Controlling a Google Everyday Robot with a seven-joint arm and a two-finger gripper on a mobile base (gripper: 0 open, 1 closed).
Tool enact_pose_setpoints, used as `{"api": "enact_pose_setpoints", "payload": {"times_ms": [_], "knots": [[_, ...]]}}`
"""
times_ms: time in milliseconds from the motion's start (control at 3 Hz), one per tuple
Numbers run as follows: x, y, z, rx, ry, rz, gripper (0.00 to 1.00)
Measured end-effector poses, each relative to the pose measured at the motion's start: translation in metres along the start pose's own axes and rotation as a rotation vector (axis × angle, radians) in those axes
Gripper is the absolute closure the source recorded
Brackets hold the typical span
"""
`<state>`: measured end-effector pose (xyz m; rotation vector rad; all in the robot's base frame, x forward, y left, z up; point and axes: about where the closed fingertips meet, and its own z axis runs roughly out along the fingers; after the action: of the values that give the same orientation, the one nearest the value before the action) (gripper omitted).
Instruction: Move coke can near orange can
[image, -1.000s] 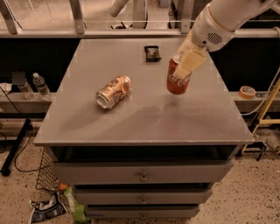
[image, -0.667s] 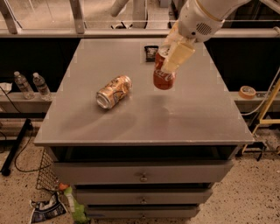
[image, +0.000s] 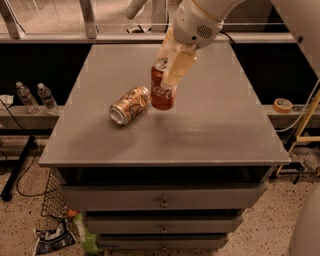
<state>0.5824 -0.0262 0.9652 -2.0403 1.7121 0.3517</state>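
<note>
Currently the coke can (image: 162, 91) stands roughly upright near the middle of the grey table (image: 215, 125), its base at or just above the surface; which of the two cannot be told. The gripper (image: 170, 70) comes down from the upper right and is closed around the can's upper half, one pale finger (image: 178, 67) lying across its front. Just to the left, the orange can (image: 130, 105) lies on its side, its silver end facing the front-left, very close to the red one. Under the tabletop sit drawers (image: 162, 202). Two water bottles (image: 22, 96) stand on a low shelf to the left, and a roll of tape (image: 283, 105) rests to the right.
</note>
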Motion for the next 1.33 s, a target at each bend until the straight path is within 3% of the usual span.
{"api": "enact_pose_setpoints", "payload": {"times_ms": [333, 1333], "knots": [[-0.014, 0.004, 0.015, -0.058, -0.013, -0.039, 1.0], [-0.026, 0.002, 0.05, -0.143, -0.009, -0.077, 1.0]]}}
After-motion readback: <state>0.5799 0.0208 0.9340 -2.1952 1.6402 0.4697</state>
